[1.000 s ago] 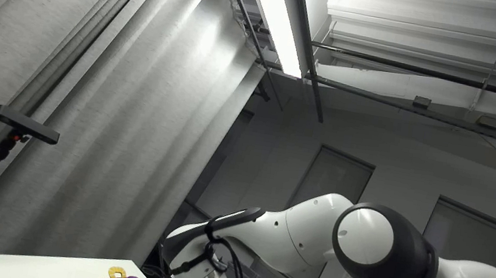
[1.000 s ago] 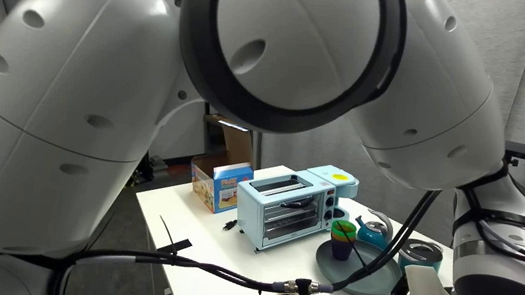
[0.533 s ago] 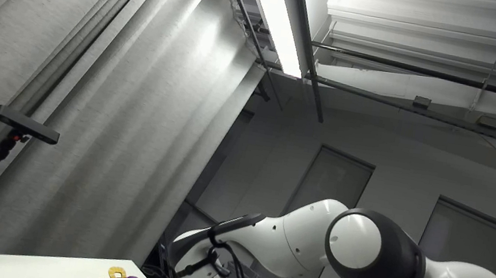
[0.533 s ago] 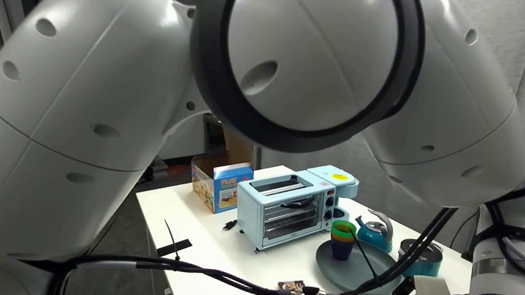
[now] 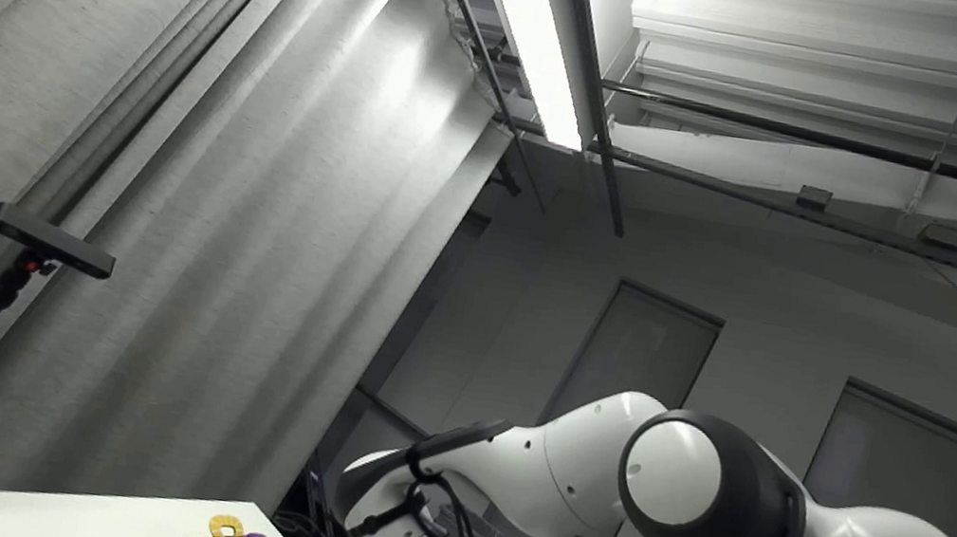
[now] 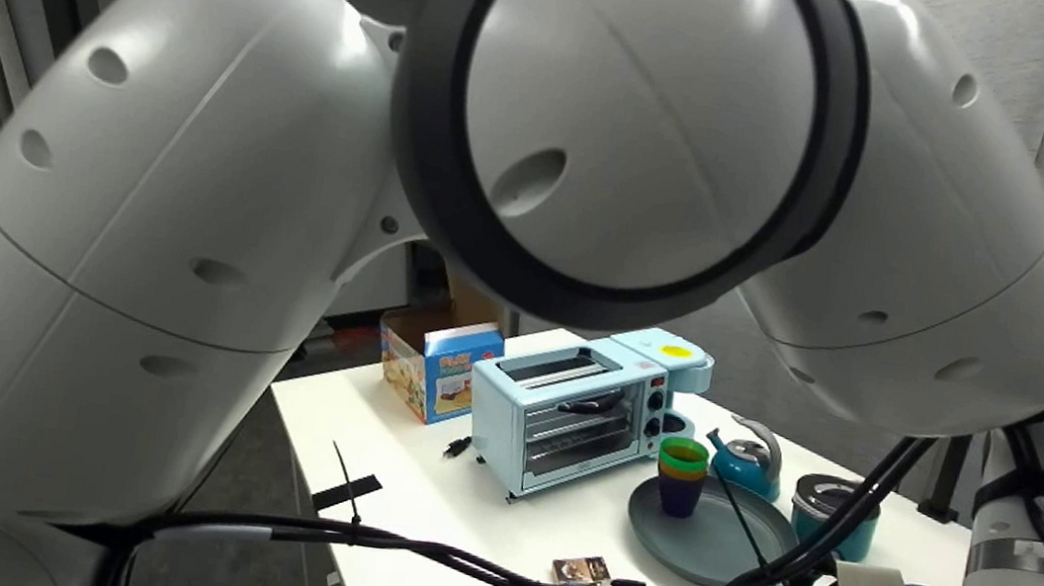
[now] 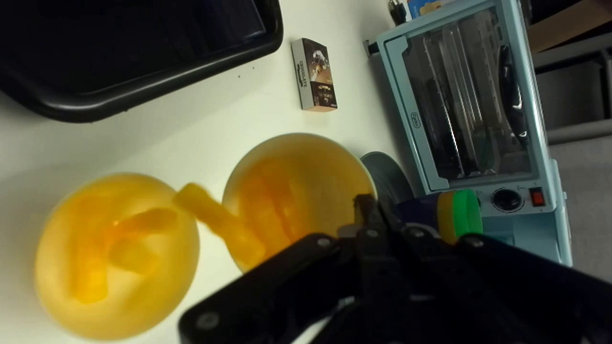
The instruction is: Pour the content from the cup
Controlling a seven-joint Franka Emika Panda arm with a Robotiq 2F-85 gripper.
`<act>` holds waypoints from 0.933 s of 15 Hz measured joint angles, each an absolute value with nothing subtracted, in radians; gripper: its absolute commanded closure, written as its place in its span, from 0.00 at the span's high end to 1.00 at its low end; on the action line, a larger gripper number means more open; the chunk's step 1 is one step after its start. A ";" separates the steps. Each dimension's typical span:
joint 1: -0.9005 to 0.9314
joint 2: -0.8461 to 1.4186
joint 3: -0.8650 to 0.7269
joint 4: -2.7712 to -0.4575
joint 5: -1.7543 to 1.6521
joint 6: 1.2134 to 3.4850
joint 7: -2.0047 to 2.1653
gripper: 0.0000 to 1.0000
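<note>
A yellow piece (image 7: 219,223) is jutting from the cup (image 7: 330,177)!
The gripper (image 7: 375,208) is clamping the cup's rim, near the bowl (image 7: 167,279) holding more pieces (image 7: 91,272).

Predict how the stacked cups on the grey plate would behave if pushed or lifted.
The stacked cups would probably tip if pushed high up: they stand upright, taller than wide, narrowing toward the base. Lifting by the green rim might free only that cup, as the differing colours suggest separate nested cups.

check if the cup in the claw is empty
Not empty: the wrist view shows orange pieces inside the cup, and a blurred yellow piece crosses its rim in that picture.
</note>
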State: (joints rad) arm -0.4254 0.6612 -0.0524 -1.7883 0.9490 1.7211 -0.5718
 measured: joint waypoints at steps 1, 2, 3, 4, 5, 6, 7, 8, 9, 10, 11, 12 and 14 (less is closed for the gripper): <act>-0.427 0.664 -0.055 -1.785 0.953 1.711 -0.576 0.01; -0.427 0.667 -0.058 -1.781 0.958 1.703 -0.582 0.01; -0.428 0.669 -0.061 -1.778 0.965 1.693 -0.587 0.01; -0.428 0.671 -0.063 -1.775 0.972 1.684 -0.590 0.01; -0.428 0.672 -0.065 -1.773 0.978 1.676 -0.592 0.01; -0.429 0.673 -0.066 -1.772 0.985 1.667 -0.594 0.01; -0.429 0.673 -0.068 -1.772 0.992 1.661 -0.597 0.01; -0.429 0.674 -0.069 -1.771 0.998 1.653 -0.600 0.01; -0.429 0.674 -0.070 -1.770 1.006 1.646 -0.603 0.01; -0.429 0.674 -0.071 -1.770 1.014 1.640 -0.606 0.01; -0.429 0.675 -0.073 -1.769 1.021 1.631 -0.608 0.01; -0.429 0.676 -0.074 -1.768 1.028 1.625 -0.610 0.01; -0.429 0.677 -0.076 -1.766 1.037 1.612 -0.614 0.01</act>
